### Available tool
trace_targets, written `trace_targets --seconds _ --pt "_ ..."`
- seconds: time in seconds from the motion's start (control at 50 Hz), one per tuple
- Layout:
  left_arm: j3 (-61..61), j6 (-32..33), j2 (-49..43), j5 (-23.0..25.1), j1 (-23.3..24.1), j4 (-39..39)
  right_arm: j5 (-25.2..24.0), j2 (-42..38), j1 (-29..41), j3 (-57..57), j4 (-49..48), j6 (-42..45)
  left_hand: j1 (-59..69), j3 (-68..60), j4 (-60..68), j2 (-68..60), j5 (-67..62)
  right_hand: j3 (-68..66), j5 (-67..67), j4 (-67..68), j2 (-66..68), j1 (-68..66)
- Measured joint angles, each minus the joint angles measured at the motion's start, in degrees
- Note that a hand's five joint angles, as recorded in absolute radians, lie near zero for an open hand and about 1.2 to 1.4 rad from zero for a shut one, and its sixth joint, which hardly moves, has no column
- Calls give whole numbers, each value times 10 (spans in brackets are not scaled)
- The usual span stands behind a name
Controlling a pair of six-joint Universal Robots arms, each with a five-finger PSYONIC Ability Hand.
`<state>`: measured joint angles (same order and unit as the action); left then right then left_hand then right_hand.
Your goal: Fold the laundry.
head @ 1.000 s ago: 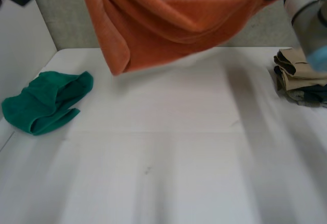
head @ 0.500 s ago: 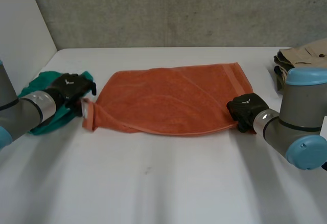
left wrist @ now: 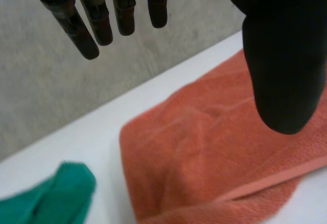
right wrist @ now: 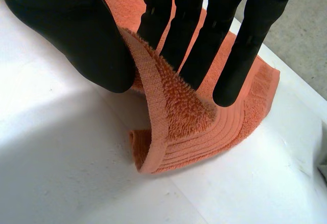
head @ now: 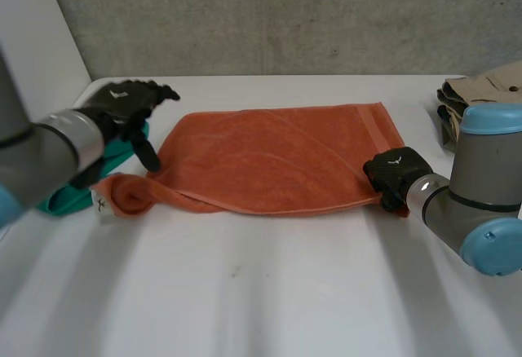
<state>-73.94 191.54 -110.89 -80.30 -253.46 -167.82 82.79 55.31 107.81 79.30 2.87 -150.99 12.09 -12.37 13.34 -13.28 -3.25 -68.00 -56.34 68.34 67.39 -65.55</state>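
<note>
Fingers (right wrist: 240, 45) of the right hand (head: 394, 174) press straight against the thumb, pinching the near right corner of the rectangular orange terry towel (head: 277, 157) and holding that corner curled up just off the white table (head: 261, 292). The left hand (head: 122, 106) hangs above the towel's left end with its fingers (left wrist: 97, 14) spread and straight, gripping nothing; its thumb points down beside the left edge.

The towel lies across the middle of the table, mostly spread out. Its near left corner is bunched into a small roll with a white tag (head: 102, 204) showing, and a diagonal crease runs across its face. I judge this to be the laying-out step, not yet a fold. The next move calls for the left hand to take the rolled corner and draw it outward until the near edge lies straight, before both hands lift that edge over to the far one.

No laundry sits in a container. The crumpled green cloth (head: 65, 200) lies loose on the table behind the left hand, and a stack of folded beige and dark garments (head: 473, 100) rests on the far right corner. A grey concrete wall (head: 285, 15) stands behind the table.
</note>
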Motion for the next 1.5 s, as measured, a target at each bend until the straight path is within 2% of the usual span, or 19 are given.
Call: trace_targets --seconds 0.06,0.12,0.16,0.24,0.36,0.48,0.56,0.58,0.6,0.74,0.84,0.92,0.98,1.08,1.24,1.38,1.42,1.46,1.5 --pt "9 -11 -28 -40 18 -7 2 0 0 0 0 3 0 0 0 0 0 0 0 0 0 0" --pt "37 -13 -83 -112 32 -18 4 0 -1 0 0 5 0 -2 1 -1 0 0 0 0 0 0" --pt "57 -6 -115 -146 26 -21 4 1 -2 0 1 5 0 -16 11 -10 0 0 0 0 0 0" --pt "88 11 -155 -174 0 -10 5 3 -5 0 4 6 51 -45 39 -36 -38 0 0 0 0 0" --pt "103 32 -180 -145 -42 28 5 7 -8 0 7 6 92 -85 78 -75 -78 0 0 0 0 0" --pt "104 55 -188 -93 -73 59 5 8 -7 0 8 10 202 -190 182 -180 -183 0 0 0 0 0" --pt "106 84 -200 -74 -84 79 6 9 -7 -1 8 14 473 -450 435 -443 -433 0 0 0 0 0" --pt "107 90 -202 -72 -85 84 7 10 -8 -1 9 15 473 -450 435 -443 -433 0 0 0 0 0" --pt "107 100 -204 -71 -86 92 7 12 -8 -2 10 17 540 -533 525 -528 -519 0 0 0 0 0" --pt "102 144 -187 -95 -83 140 5 39 -20 -3 47 53 540 -555 550 -552 -529 0 0 0 0 0" --pt "73 196 -152 -106 -77 183 -4 68 -34 3 134 126 540 -555 550 -552 -529 0 0 0 0 0" --pt "12 302 -106 -97 -76 224 -13 91 -50 16 283 252 540 -556 551 -552 -529 0 0 0 0 0" --pt "-18 366 -91 -95 -74 227 -14 93 -58 17 346 307 540 -556 551 -552 -529 0 0 0 0 0" --pt "-22 435 -97 -109 -65 181 -10 78 -58 -5 366 325 540 -556 551 -552 -529 0 -11 0 0 0" --pt "153 438 -136 -133 -23 38 18 24 -35 -163 275 268 540 -557 551 -552 -529 0 -21 0 0 0" --pt "383 334 -137 -129 8 -143 74 10 -28 -367 72 173 540 -557 551 -552 -529 -2 -26 2 0 0" --pt "403 315 -135 -127 11 -166 77 12 -29 -382 40 159 540 -557 551 -552 -529 -2 -27 2 0 0" --pt "448 249 -127 -121 17 -235 77 25 -31 -413 -70 115 540 -557 551 -552 -529 -2 -28 2 0 0" --pt "455 228 -125 -121 18 -254 74 32 -32 -415 -106 101 540 -557 551 -552 -529 -2 -28 2 0 0"
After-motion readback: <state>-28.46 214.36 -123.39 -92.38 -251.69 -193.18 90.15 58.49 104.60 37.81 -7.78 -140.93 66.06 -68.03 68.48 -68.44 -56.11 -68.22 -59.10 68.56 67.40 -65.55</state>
